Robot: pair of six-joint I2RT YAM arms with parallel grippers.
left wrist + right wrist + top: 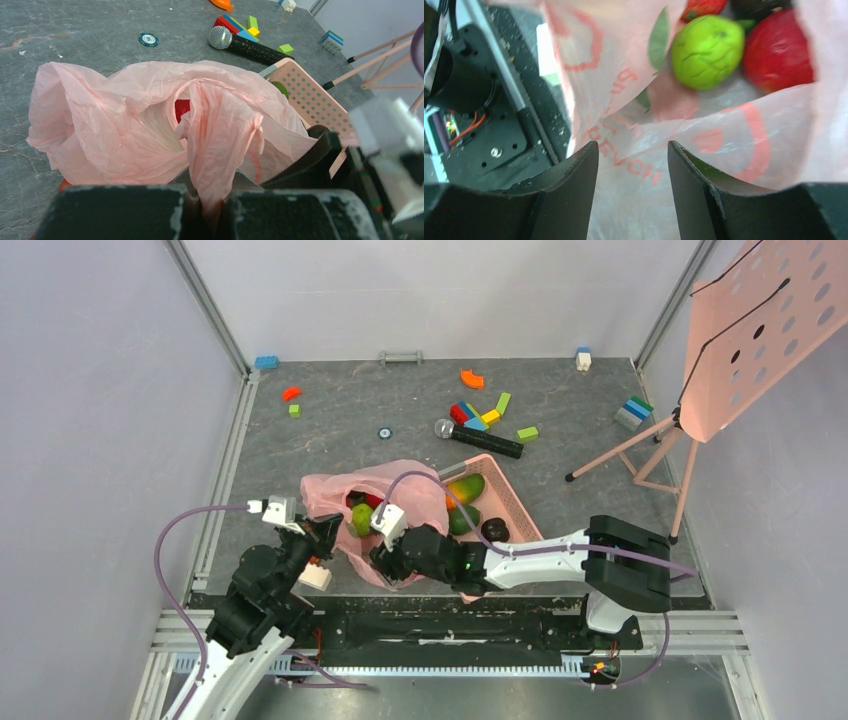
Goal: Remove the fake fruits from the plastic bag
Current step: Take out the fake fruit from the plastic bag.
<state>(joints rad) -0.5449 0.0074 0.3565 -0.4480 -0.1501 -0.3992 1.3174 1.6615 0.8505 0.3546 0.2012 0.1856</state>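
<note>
The plastic bag [395, 502] lies crumpled on the grey table, its mouth facing the arms. My left gripper [215, 202] is shut on a fold of the bag's rim [220, 145], seen in the top view at the bag's left edge [322, 537]. My right gripper [633, 150] stands open at the bag's near edge [386, 562], with only printed film beyond the gap. Inside the bag lie a lime-green bumpy fruit [707, 50] and a red fruit [777, 52]. Both also show from above, green fruit [361, 521] and red fruit [372, 501].
A rigid pink basket [513, 502] touches the bag's right side and holds a mango [466, 487] and black grapes [494, 530]. A microphone [478, 438], toy blocks [478, 417] and a chip [384, 432] lie farther back. A pink music stand [760, 330] stands at the right.
</note>
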